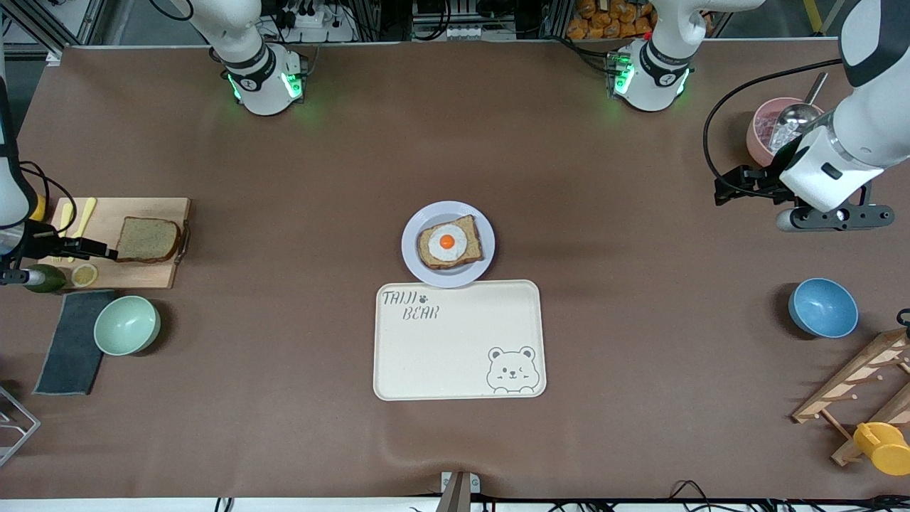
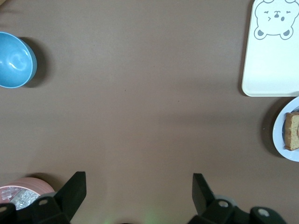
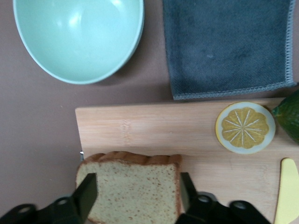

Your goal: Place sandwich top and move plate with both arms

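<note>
The right gripper [image 3: 135, 191] sits low at the wooden cutting board [image 3: 154, 128], its two black fingers [image 3: 86, 196] above the sandwich top [image 3: 131, 186], a brown speckled wholegrain slice with a darker crust lying flat on the board. The fingers are still above the slice; they do not press it yet, and the slice is not lifted. In the front view this gripper [image 1: 106, 250] shows at the middle left edge of the frame, with the slice [image 1: 147, 240] on the board [image 1: 142, 213]. On the same board lie a round yellow lemon slice [image 3: 245, 127] and a pale yellow knife [image 3: 287, 191]; a dark green rounded thing [image 3: 289, 114] touches the board's edge. Just beside the board are a folded dark grey cloth [image 3: 229, 46] and a pale mint-green bowl [image 3: 77, 37].

The left gripper [image 2: 140, 191] waits in the air at the right of the front view, fingers [image 2: 74, 186] spread wide and empty over bare brown table [image 2: 140, 93], near a pink bowl [image 2: 28, 186] holding a metal scoop [image 1: 796, 117]. A blue bowl [image 1: 822, 307] sits lower in the frame.

At the frame's centre rests the round pale lavender-white plate [image 1: 419, 267], bearing a bread slice with a fried egg [image 1: 448, 243]. Its lower rim touches the rectangular cream tray with a bear drawing [image 1: 458, 355].
</note>
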Tool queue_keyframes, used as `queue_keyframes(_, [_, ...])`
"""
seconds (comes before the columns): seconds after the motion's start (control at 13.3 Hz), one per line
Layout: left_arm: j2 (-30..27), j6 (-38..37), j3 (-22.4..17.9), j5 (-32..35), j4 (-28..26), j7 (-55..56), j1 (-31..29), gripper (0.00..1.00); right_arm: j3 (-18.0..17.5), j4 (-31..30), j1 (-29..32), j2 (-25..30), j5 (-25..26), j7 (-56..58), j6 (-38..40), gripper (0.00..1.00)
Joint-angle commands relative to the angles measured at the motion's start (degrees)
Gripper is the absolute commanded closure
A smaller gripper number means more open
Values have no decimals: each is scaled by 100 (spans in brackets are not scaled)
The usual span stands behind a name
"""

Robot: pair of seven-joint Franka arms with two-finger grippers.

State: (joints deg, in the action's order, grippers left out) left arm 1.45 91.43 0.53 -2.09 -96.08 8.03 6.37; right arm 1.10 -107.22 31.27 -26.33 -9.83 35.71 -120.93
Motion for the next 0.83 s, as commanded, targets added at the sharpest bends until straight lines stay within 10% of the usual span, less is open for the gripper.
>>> queue_keyframes(0.0, [-31, -117, 26, -54, 72, 67, -39, 0, -101, 43, 291, -126, -54, 402, -36, 28])
queue_keyframes(0.75, [-31, -117, 96, -81, 63, 93, 5, 0, -119, -106, 555, -284, -63, 411, 25, 34])
